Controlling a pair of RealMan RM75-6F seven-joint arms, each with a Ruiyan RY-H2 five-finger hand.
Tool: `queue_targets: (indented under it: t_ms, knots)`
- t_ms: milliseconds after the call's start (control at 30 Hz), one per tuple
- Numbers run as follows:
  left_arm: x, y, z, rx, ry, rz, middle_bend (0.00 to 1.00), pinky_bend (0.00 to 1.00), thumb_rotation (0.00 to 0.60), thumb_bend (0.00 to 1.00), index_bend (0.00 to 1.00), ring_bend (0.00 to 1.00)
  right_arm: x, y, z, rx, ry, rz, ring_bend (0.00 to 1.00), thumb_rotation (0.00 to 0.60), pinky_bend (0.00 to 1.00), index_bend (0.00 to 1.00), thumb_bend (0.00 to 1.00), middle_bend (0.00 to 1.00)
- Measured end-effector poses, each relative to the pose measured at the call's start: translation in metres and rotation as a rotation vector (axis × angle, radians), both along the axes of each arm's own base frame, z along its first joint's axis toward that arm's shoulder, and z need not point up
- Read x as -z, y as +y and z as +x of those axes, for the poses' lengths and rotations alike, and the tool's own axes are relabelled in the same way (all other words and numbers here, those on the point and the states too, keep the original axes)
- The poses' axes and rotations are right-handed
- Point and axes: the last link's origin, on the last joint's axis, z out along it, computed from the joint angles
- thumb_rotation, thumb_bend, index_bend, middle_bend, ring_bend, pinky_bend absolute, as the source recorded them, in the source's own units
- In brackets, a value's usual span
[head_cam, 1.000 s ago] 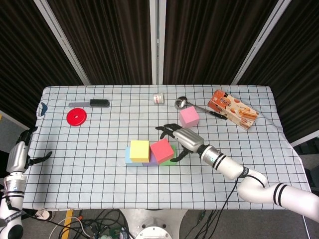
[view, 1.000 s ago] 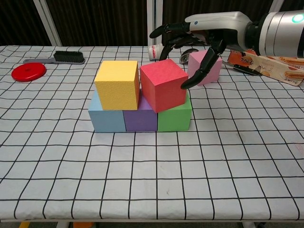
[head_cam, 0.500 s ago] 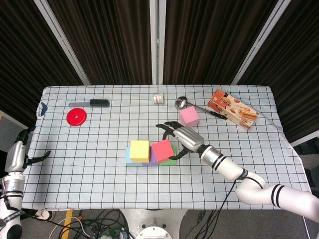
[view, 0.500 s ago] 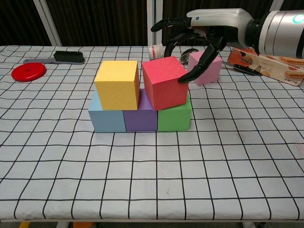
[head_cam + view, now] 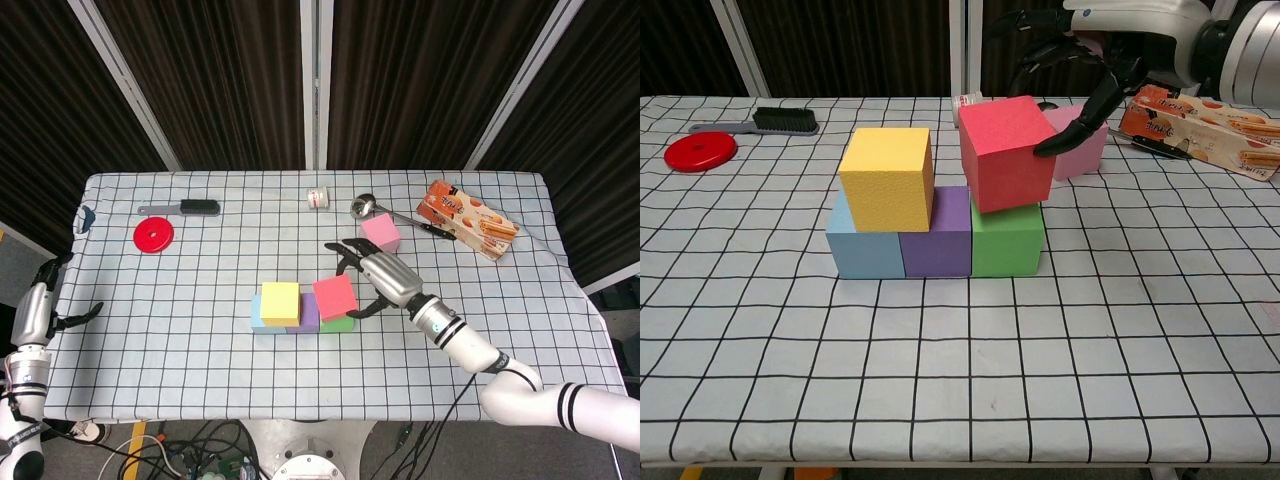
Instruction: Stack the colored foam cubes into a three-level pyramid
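Blue (image 5: 862,245), purple (image 5: 937,238) and green (image 5: 1008,245) foam cubes form a row on the checked cloth. A yellow cube (image 5: 887,178) sits on top, over the blue and purple ones. My right hand (image 5: 1080,45) grips the red cube (image 5: 1005,155), thumb on its right face and the fingers (image 5: 1040,52) over its back. The cube is tilted, just above the green cube. In the head view the right hand (image 5: 385,280) is right of the red cube (image 5: 334,296). A pink cube (image 5: 1080,140) stands behind. My left hand (image 5: 45,305) hangs open off the table's left edge.
At the back left lie a red disc (image 5: 700,151) and a black brush (image 5: 775,121). A small white jar (image 5: 318,198) and a metal ladle (image 5: 365,207) lie behind the pink cube. A snack box (image 5: 1200,115) sits at the back right.
The right hand has lifted the red cube slightly and shifted it right, off the purple cube's top; it now tilts over the green cube. The left hand has barely moved.
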Motion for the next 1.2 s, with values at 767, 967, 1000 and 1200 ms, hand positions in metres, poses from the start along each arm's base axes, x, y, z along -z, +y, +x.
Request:
queue_targets:
  t_ms: [767,967,1000,1200]
  knots:
    - [-0.003,-0.005,-0.008,-0.016,-0.021,-0.014,0.12,0.09,0.600,0.16,0.13,0.01,0.028,0.029,0.013,0.146,-0.061,-0.081,0.05,0.600,0.00,0.00,0.16,0.46]
    - [-0.002,-0.005,-0.008,-0.015,-0.028,-0.020,0.12,0.08,0.600,0.16,0.13,0.01,0.032,0.032,0.015,0.163,-0.065,-0.071,0.05,0.600,0.00,0.00,0.16,0.46]
    - [-0.002,-0.005,-0.008,-0.015,-0.029,-0.021,0.12,0.08,0.600,0.16,0.13,0.01,0.032,0.032,0.015,0.166,-0.065,-0.071,0.05,0.600,0.00,0.00,0.16,0.46]
    - [-0.002,-0.006,-0.009,-0.017,-0.037,-0.024,0.12,0.08,0.600,0.16,0.13,0.01,0.032,0.034,0.018,0.185,-0.062,-0.069,0.05,0.600,0.00,0.00,0.16,0.46]
